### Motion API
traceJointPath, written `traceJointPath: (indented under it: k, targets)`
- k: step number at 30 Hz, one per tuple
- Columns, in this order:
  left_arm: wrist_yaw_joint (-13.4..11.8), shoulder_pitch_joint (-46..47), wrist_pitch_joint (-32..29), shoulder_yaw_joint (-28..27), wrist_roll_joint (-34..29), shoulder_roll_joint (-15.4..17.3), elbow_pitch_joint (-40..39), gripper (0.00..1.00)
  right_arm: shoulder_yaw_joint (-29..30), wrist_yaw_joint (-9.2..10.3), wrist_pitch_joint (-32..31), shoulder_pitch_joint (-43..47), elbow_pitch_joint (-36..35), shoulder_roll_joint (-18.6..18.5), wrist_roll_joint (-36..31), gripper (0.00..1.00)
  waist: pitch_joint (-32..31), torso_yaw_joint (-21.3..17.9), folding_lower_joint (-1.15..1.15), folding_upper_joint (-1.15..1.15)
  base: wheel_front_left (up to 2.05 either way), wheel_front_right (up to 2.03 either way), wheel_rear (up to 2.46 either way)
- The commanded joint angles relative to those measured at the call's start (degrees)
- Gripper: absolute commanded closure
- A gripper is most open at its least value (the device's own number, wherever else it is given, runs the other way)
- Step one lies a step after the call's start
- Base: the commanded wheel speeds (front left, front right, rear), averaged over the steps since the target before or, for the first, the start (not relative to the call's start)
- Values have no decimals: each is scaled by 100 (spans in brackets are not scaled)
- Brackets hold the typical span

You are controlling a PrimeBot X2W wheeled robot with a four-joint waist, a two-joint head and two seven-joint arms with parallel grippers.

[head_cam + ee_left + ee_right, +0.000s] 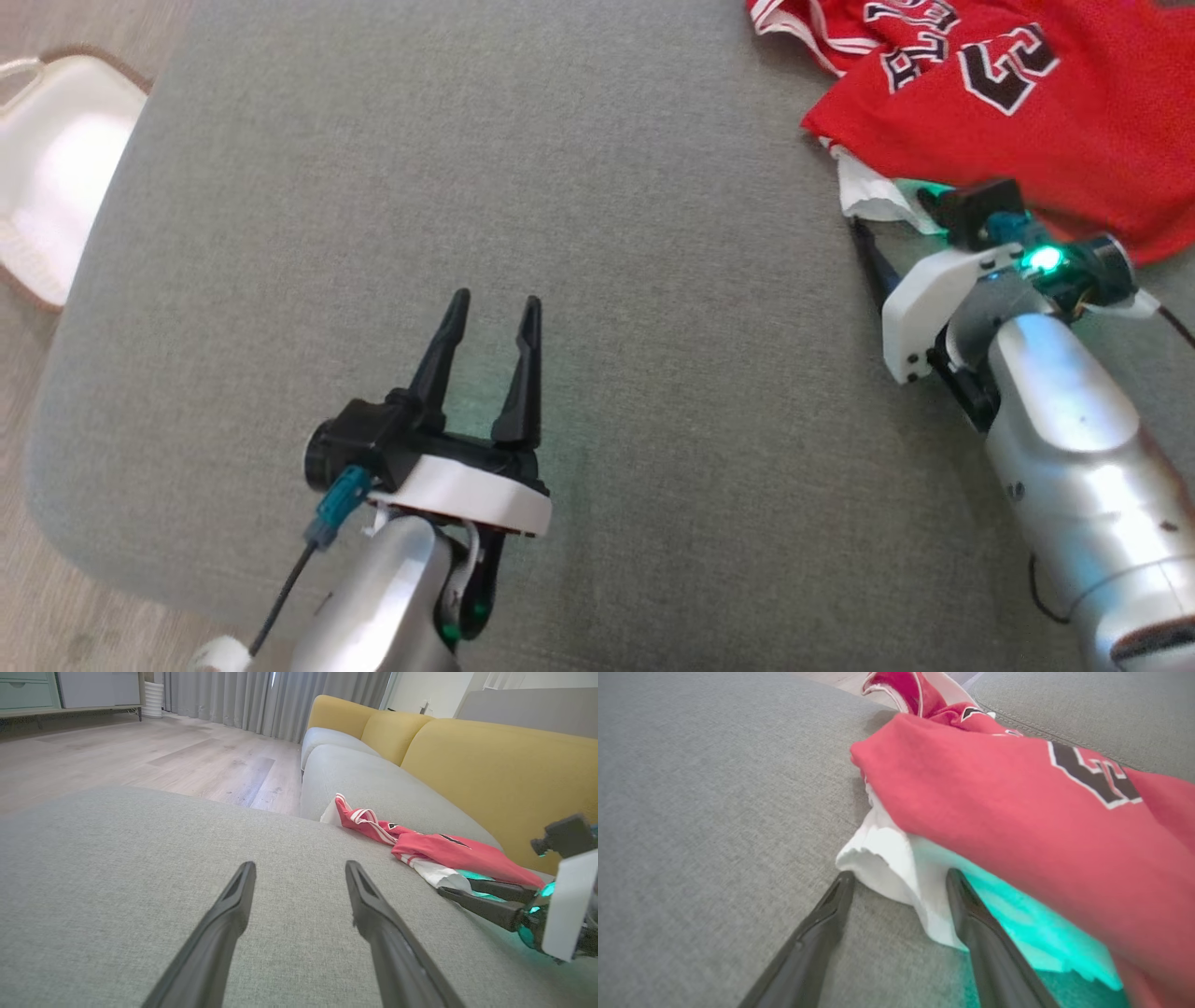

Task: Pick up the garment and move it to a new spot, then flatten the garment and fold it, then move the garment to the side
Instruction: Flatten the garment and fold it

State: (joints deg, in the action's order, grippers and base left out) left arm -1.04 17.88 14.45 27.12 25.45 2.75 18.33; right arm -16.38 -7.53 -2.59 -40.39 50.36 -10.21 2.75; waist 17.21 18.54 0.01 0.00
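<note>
The garment (1074, 121) is a red jersey with black-and-white lettering, lying crumpled at the far right of the grey cushion (607, 233). A white fold (887, 858) of it sticks out at its near-left edge. My right gripper (887, 219) is open low on the cushion, with that white fold between its fingertips (900, 873); the jaws are not closed on it. The left wrist view shows the garment (439, 851) with the right gripper (455, 887) at its edge. My left gripper (495, 303) is open over bare cushion, well left of the garment, holding nothing (300, 865).
The cushion's rounded left edge drops to wooden floor (28, 579). A white seat-like object (56, 168) stands off the left edge. Yellow sofa backrests (490, 765) rise behind the garment, with another grey seat cushion (355, 774) beyond it.
</note>
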Motion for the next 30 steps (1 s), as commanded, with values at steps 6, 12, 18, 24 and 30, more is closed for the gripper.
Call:
traceJointPath:
  k: [6, 12, 18, 24, 30]
  targets:
    - [-101, 244, 54, -5, 126, 14, -191, 0, -360, 4, 186, -402, 395, 206, 148, 100, 49, 117, -1, 0, 0, 0, 0]
    - [-135, 178, 54, -65, 85, 13, -111, 0, -1015, 4, 547, -423, 373, 586, 845, 100, -153, -22, -1, 0, 0, 0, 0]
    - [-112, 66, 54, -245, -38, 13, -86, 0, -1951, 4, 649, -356, -322, 726, 1857, 100, -395, -233, -1, 0, 0, 0, 0]
    - [-89, -41, 55, -560, -185, 13, -122, 0, -3183, 4, 392, -215, -1381, 731, 2803, 100, -578, -365, -1, 0, 0, 0, 0]
    - [-45, -212, 55, -959, -347, 49, -168, 0, -3752, 4, 541, -115, -2104, 732, 3606, 100, -758, -409, -1, 0, 0, 0, 0]
